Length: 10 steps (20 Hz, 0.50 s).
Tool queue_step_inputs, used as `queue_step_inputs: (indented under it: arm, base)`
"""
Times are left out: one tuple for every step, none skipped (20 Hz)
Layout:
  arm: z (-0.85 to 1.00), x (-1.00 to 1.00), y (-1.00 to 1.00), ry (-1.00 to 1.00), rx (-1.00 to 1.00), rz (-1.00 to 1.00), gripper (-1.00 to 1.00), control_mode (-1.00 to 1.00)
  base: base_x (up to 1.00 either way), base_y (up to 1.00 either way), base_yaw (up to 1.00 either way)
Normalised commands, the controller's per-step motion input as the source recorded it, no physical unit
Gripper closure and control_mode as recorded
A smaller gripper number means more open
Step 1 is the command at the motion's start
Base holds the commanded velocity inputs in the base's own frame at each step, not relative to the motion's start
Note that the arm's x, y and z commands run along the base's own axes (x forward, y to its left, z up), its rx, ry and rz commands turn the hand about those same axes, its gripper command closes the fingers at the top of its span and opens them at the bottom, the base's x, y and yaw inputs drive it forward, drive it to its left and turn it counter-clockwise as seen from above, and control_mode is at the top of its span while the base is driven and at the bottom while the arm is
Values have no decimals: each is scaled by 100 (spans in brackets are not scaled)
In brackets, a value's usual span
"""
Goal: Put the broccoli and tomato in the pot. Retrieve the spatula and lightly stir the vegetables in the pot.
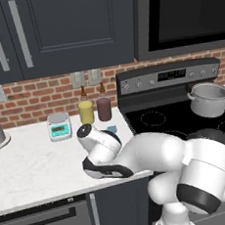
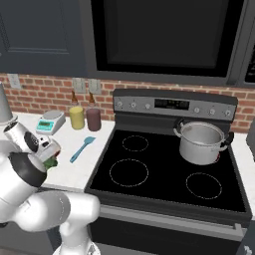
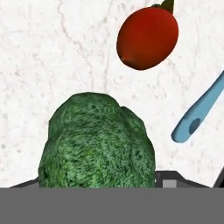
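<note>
One broccoli (image 3: 98,142) sits right at the gripper (image 3: 100,186), covering its fingers so I cannot tell whether they pinch it, with one tomato (image 3: 147,38) beyond it on the white counter (image 3: 39,57), one spatula (image 3: 199,117) off to the side, and one pot (image 2: 200,143) well apart on the stove (image 2: 164,169).

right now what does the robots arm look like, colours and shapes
The arm is glossy white, made of fat rounded segments like bulging tubes, with dark grey to black bands and caps at the joints. One large round joint has a black ring around it. The hand end is a white shell with a black underside. No cables or markings are visible.
</note>
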Motion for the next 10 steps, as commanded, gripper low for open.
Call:
queue_step_inputs:
  arm:
    - [70, -54, -34, -13, 21, 4, 100, -100]
    - [74, -63, -40, -13, 19, 0, 100, -100]
    - [89, -69, -56, -10, 19, 0, 100, -100]
    - [89, -63, -74, -4, 19, -1, 100, -100]
    - [93, -59, -84, 0, 20, -6, 100, -100]
    - [93, -54, -89, 0, 21, -11, 100, -100]
    - [95, -49, -95, 0, 21, -15, 100, -100]
    - [99, -46, -100, 0, 23, -20, 100, -100]
    - [97, -44, -100, 2, 23, -22, 100, -100]
    - [94, -36, -100, 7, 24, -23, 100, -100]
  base:
    - [0, 0, 0]
    - [0, 0, 0]
    - [0, 0, 0]
    - [0, 0, 0]
    - [0, 0, 0]
    - [0, 0, 0]
    - [0, 0, 0]
    - [0, 0, 0]
    - [0, 0, 0]
    - [0, 0, 0]
